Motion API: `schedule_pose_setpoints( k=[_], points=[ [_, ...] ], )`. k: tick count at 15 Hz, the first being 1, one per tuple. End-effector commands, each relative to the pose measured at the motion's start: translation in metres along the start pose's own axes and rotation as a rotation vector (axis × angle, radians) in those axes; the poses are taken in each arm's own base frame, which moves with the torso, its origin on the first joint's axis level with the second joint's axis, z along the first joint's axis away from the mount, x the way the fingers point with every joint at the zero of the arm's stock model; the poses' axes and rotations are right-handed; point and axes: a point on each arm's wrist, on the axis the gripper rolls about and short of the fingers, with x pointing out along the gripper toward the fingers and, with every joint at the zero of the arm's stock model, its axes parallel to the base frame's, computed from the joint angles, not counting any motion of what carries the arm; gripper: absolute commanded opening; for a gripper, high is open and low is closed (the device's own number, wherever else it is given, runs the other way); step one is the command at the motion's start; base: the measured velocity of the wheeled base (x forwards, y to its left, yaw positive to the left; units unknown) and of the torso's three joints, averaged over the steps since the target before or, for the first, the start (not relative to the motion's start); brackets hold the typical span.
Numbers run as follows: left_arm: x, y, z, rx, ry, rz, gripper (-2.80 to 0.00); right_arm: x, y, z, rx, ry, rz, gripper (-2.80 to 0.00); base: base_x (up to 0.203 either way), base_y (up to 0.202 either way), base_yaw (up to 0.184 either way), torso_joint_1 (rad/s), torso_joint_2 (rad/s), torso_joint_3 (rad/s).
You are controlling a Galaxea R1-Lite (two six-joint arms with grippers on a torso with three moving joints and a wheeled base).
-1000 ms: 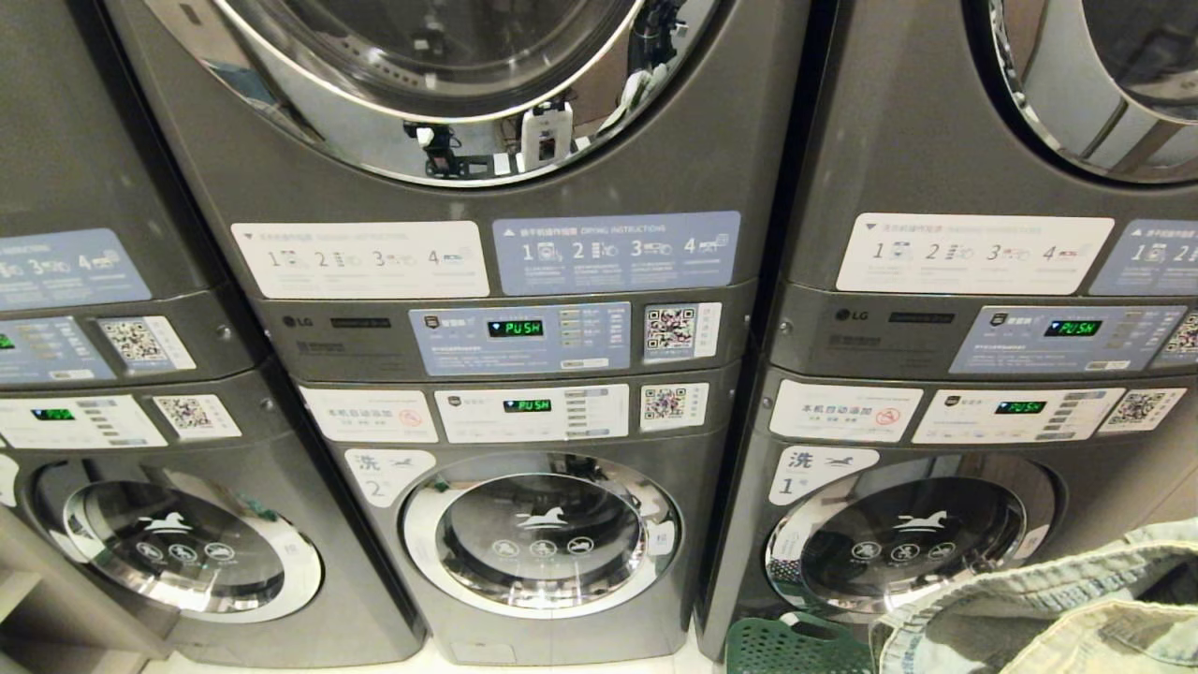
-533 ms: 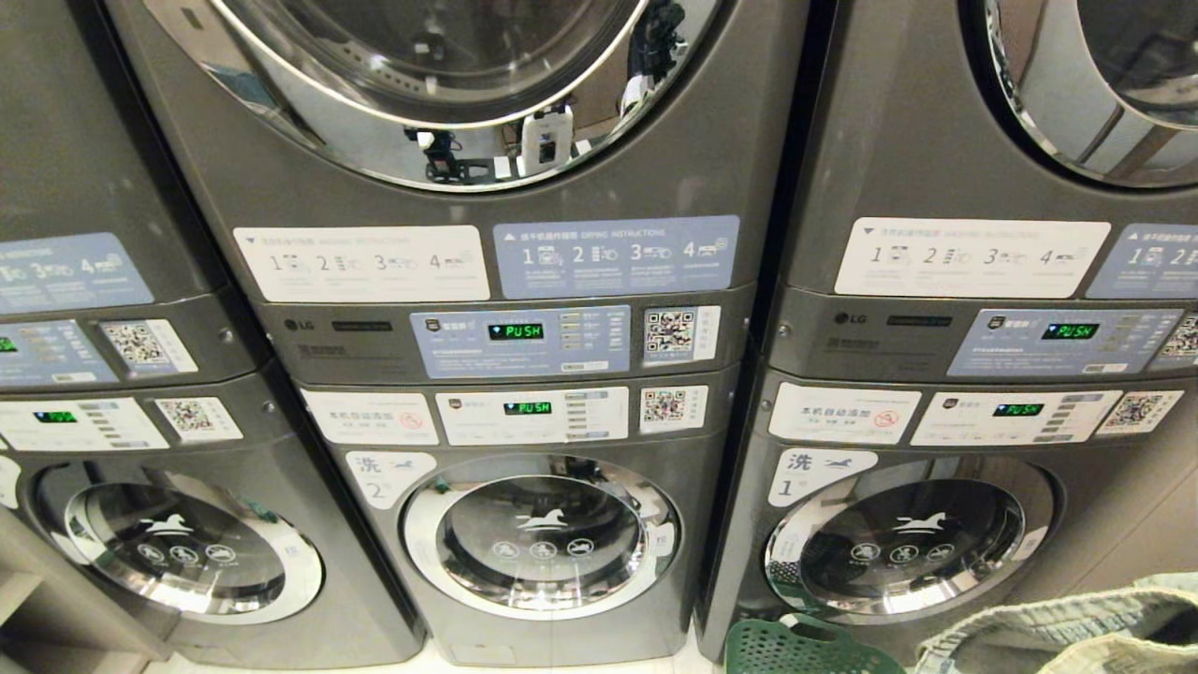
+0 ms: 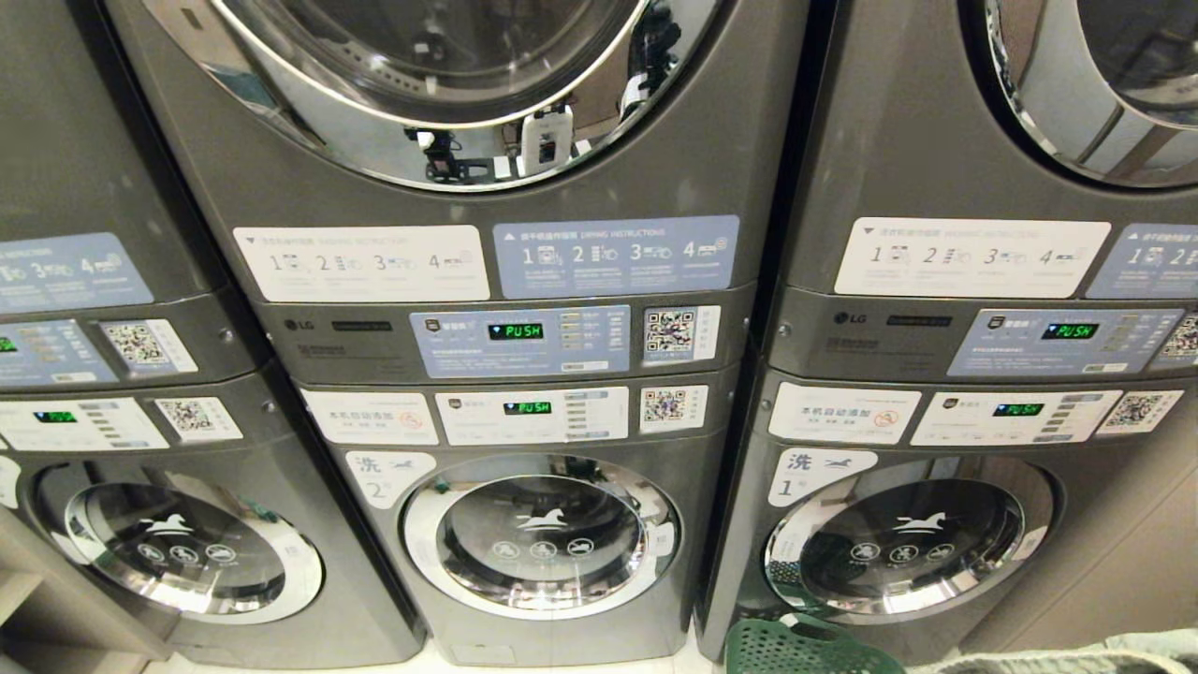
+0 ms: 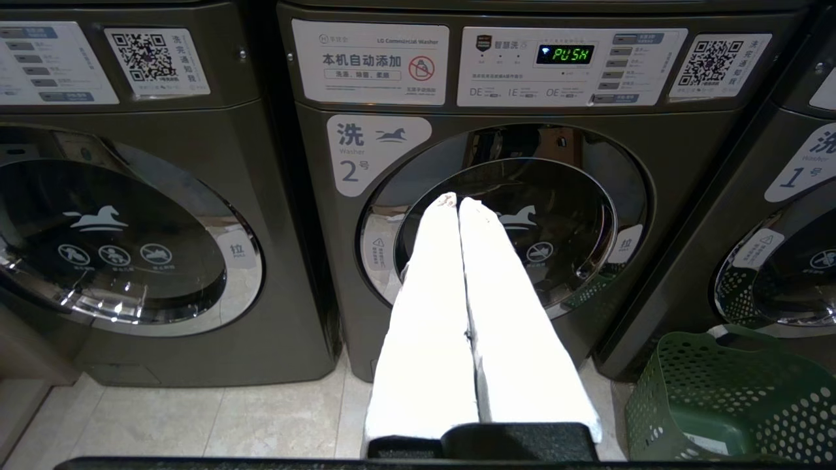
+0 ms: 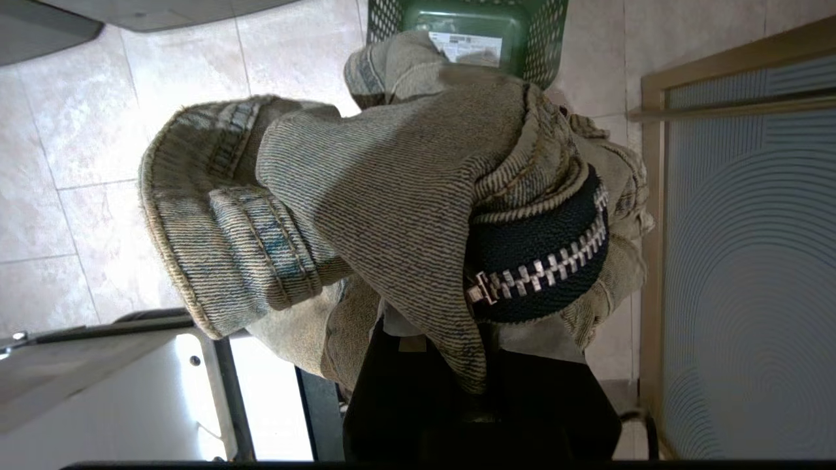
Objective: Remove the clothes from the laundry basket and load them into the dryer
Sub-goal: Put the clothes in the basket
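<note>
Right gripper [image 5: 450,339]: we hold a bundled denim garment [image 5: 366,215] clamped between nearly closed jaws; the fingers are hidden under the cloth.
Left gripper [image 4: 457,202]: parked, fingers pressed together, pointing at the door of washer number 2 [image 4: 503,222].
Laundry basket [image 3: 805,646]: on the floor [image 4: 196,418] at the near right, in front of washer number 1 [image 3: 898,538].
Dryer: the upper drums; the right one [image 3: 1104,84] looks open, though we cannot confirm it.
Risk, snagging: loose folds hang below the grip and could catch on a door rim.
Risk, slipping: the bulky zipper [image 5: 542,267] area may shift in the grip and drop.
</note>
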Motion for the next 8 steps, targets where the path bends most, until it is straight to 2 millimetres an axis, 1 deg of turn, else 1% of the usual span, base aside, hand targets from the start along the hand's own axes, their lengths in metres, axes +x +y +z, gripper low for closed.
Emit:
schedule_pose_setpoints(
  k=[1, 3, 4, 5, 6, 8],
  points=[
    [0.000, 0.000, 0.000, -0.001, 0.002, 0.000, -2.80, 0.028, 0.003, 0.010, 0.019, 0.089, -0.034, -2.80, 0.000, 0.000, 0.000, 0.000, 0.00, 0.000],
    [0.000, 0.000, 0.000, 0.001, 0.002, 0.000, -2.80, 0.064, 0.009, 0.033, 0.064, 0.131, -0.096, -2.80, 0.000, 0.000, 0.000, 0.000, 0.00, 0.000],
    [0.000, 0.000, 0.000, 0.001, 0.002, 0.000, -2.80, 0.084, 0.013, 0.049, 0.077, 0.142, -0.124, -2.80, 0.000, 0.000, 0.000, 0.000, 0.00, 0.000],
    [0.000, 0.000, 0.000, 0.001, 0.001, 0.000, -2.80, 0.099, 0.017, 0.063, 0.083, 0.146, -0.140, -2.80, 0.000, 0.000, 0.000, 0.000, 0.00, 0.000],
    [0.000, 0.000, 0.000, 0.001, 0.002, 0.000, -2.80, 0.113, 0.022, 0.080, 0.087, 0.136, -0.147, -2.80, 0.000, 0.000, 0.000, 0.000, 0.00, 0.000],
    [0.000, 0.000, 0.000, 0.001, 0.001, 0.000, -2.80, 0.130, 0.029, 0.108, 0.087, 0.106, -0.148, -2.80, 0.000, 0.000, 0.000, 0.000, 0.00, 0.000]
  ],
)
